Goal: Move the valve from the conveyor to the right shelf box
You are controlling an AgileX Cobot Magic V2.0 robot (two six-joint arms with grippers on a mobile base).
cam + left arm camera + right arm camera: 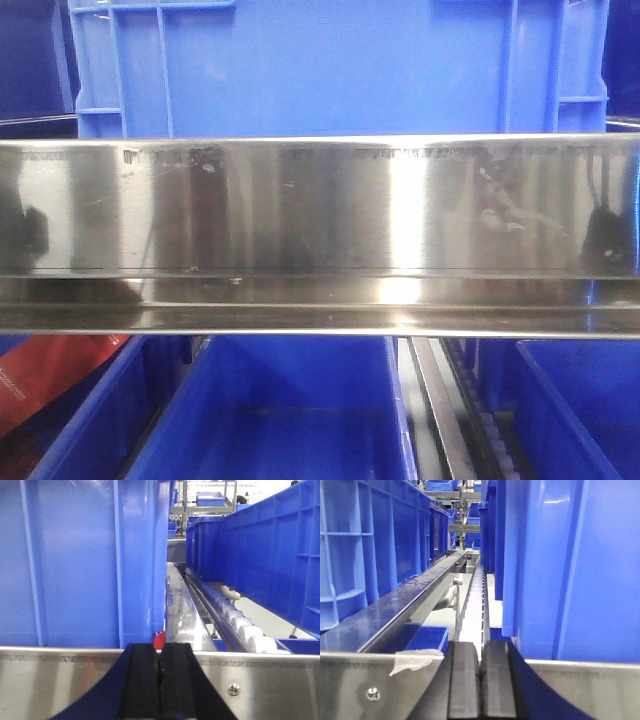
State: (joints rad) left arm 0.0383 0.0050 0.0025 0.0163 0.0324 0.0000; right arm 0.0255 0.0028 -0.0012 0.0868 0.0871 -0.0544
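No valve and no conveyor belt show in any view. My left gripper is shut and empty, its black pads pressed together in front of a steel shelf rail. My right gripper is shut and empty too, in front of another steel rail. Blue shelf boxes stand close ahead: one fills the left of the left wrist view, one fills the right of the right wrist view. The front view shows a blue box above the steel rail and open blue boxes below it.
Roller tracks with white rollers run back between the boxes. A further row of blue boxes stands to the right, another to the left. A red thing lies at the lower left. A scrap of clear tape hangs off the rail.
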